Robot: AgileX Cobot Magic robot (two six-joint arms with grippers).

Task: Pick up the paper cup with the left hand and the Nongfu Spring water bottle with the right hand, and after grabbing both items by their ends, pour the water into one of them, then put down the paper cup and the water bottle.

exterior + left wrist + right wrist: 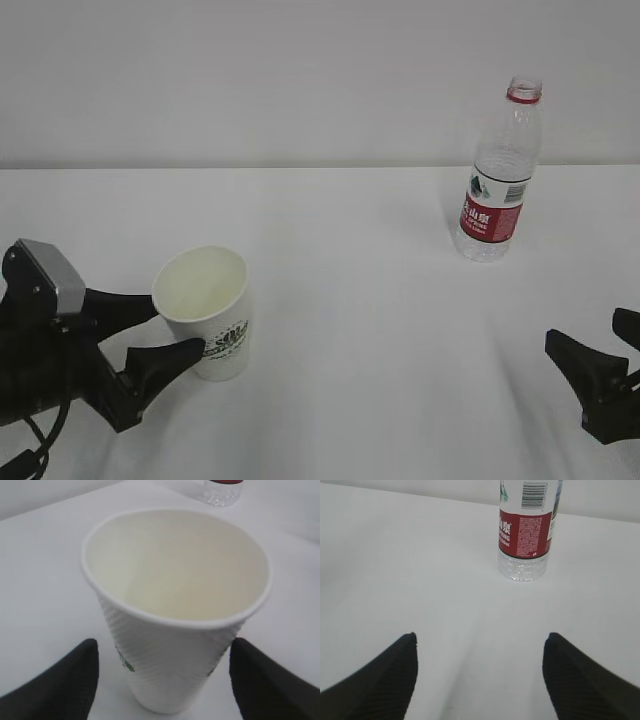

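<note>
Left hand (172, 330) low on the table, jaws spread around the upright paper cup (205, 310), right hand (479, 672) jaws apart, facing the distant Nongfu Spring water bottle (497, 175)

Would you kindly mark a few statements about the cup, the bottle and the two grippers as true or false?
1. The white textured paper cup stands upright between the left gripper's open jaws. True.
2. The clear red-labelled plastic bottle has a cap on. False: its mouth is uncovered.
3. The right gripper holds the bottle. False: its jaws are open, apart from the bottle.
4. The cup lies on its side. False: it stands upright.
5. The bottle stands upright on the white table. True.
</note>
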